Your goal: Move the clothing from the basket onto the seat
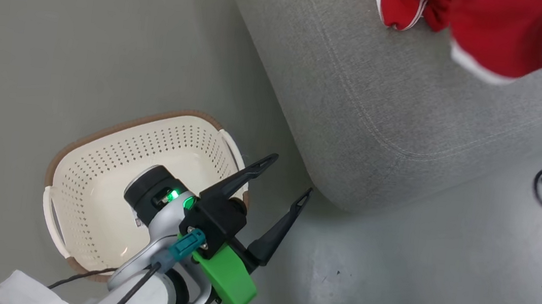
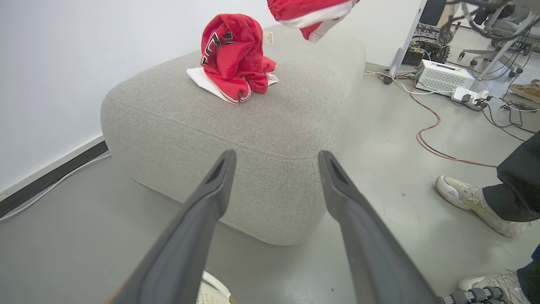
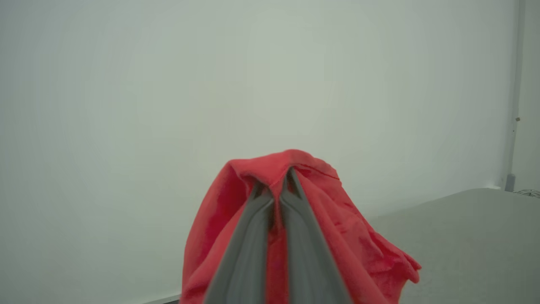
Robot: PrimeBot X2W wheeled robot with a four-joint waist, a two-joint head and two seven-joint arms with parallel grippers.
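Gripped jersey (image 3: 337, 219) w/ R claw (image 3: 276, 181), shut tight; hung it long axis down, above seat (image 2: 274, 122). Had L claw (image 1: 288, 175) spread wide, nothing held, by basket (image 1: 100, 127) beside seat. Grey floor (image 1: 415, 270), white wall (image 3: 168, 84).

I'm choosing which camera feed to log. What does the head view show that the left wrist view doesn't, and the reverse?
Head view: the basket's perforated inside, no clothing visible in it. Left wrist view: a person's shoe, a power strip and floor cables. Both: the seat, red clothing piled on it, and the left gripper with its fingers open.
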